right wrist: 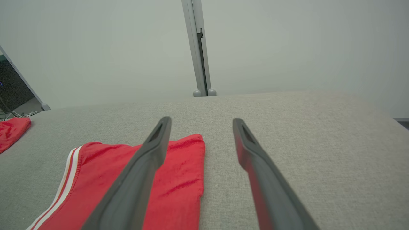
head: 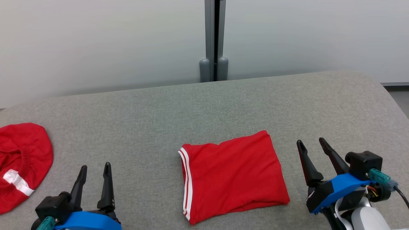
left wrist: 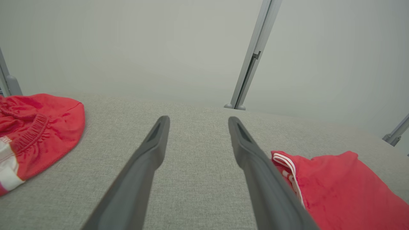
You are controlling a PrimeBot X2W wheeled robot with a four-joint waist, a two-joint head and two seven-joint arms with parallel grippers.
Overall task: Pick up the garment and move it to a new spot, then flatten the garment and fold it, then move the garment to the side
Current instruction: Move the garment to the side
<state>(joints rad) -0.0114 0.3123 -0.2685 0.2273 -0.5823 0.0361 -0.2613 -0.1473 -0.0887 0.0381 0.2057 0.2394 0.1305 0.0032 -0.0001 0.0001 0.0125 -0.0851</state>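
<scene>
Folded garment (head: 235,174) lies between left claw (head: 96,164) and right claw (head: 310,140), both spread empty, apparently awaiting the sideways move.

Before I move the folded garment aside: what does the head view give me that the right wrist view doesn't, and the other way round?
Head view: the left gripper, jaws open, over the grey table; the folded garment in its whole outline; a white patch on the second red garment at the table's left end.
Right wrist view: a dark panel beyond the table's left end.
Both: the folded garment with its white stripes, the right gripper with jaws open at its right side, the second red garment, the table, the post behind.
</scene>
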